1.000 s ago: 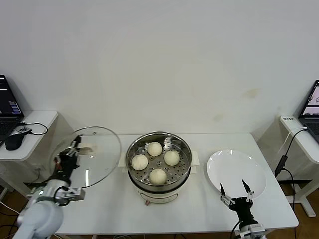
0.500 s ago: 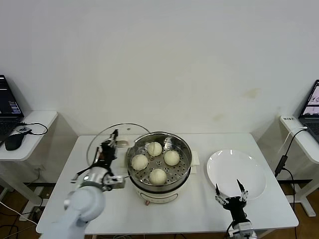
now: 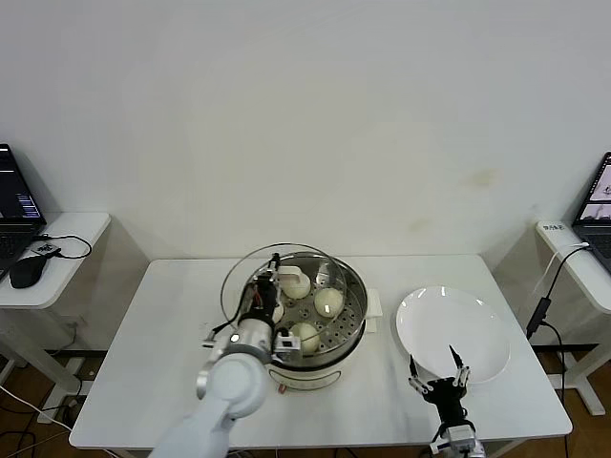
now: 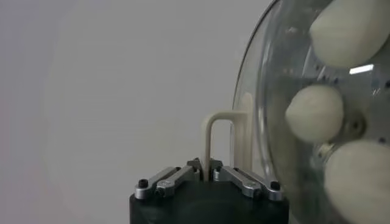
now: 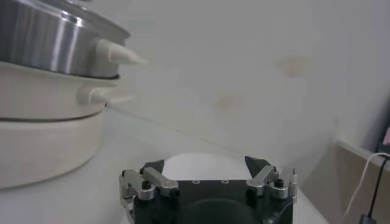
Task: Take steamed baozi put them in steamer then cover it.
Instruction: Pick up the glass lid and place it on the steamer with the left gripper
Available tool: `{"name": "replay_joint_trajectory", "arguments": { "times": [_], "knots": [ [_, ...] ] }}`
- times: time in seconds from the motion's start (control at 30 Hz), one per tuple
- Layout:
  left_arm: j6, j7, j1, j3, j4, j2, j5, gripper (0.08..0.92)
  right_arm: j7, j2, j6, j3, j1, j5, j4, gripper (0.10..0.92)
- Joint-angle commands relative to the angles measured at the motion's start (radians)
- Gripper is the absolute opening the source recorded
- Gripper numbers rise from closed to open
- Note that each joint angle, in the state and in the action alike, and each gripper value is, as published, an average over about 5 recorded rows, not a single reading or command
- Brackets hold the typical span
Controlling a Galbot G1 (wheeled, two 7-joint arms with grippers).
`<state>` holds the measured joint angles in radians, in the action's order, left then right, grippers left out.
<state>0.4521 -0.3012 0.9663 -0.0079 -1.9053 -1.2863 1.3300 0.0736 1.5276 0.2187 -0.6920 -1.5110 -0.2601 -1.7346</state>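
Lid (image 3: 277, 282): clear glass, metal-rimmed, likely heavy, slippery and breakable; best held by its cream bar handle (image 4: 219, 143). Currently tilted above the steamer (image 3: 305, 324) at bench centre, four buns (image 3: 328, 302) inside. Left gripper (image 4: 207, 173) clamped on handle, arm reaching inward. Right gripper (image 3: 437, 382) fingers apart, idle near front-right edge beside plate (image 3: 477, 324).

**Cream, steel and white**

The baozi (image 3: 328, 302) are smooth cream-white. The steamer (image 3: 355, 329) is shiny silver steel, its tray dotted with small holes, on a white base. The cover (image 4: 277, 91) is clear glass with a metal rim and a cream bar handle (image 4: 214, 137). The plate (image 3: 458, 329) and table (image 3: 172, 334) are plain white. Both the left gripper (image 4: 206, 172) and the right gripper (image 5: 207, 182) are black with silver fingers.
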Motion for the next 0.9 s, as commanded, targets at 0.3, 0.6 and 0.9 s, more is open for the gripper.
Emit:
{"name": "replay_joint_trajectory", "arguments": {
  "times": [0.3, 0.6, 0.9],
  "knots": [
    [-0.003, -0.021, 0.006, 0.053, 0.061, -0.148, 0.147, 0.146, -0.005, -0.001, 0.007, 0.014, 0.001, -0.021, 0.019, 0.823],
    [-0.012, -0.017, 0.032, 0.037, 0.059, -0.159, 0.171, 0.146, -0.002, -0.004, 0.009, 0.022, -0.005, -0.021, 0.015, 0.823],
    [-0.020, -0.013, 0.046, 0.019, 0.061, -0.157, 0.175, 0.146, 0.000, -0.006, 0.009, 0.028, -0.010, -0.023, 0.013, 0.823]
  ]
}}
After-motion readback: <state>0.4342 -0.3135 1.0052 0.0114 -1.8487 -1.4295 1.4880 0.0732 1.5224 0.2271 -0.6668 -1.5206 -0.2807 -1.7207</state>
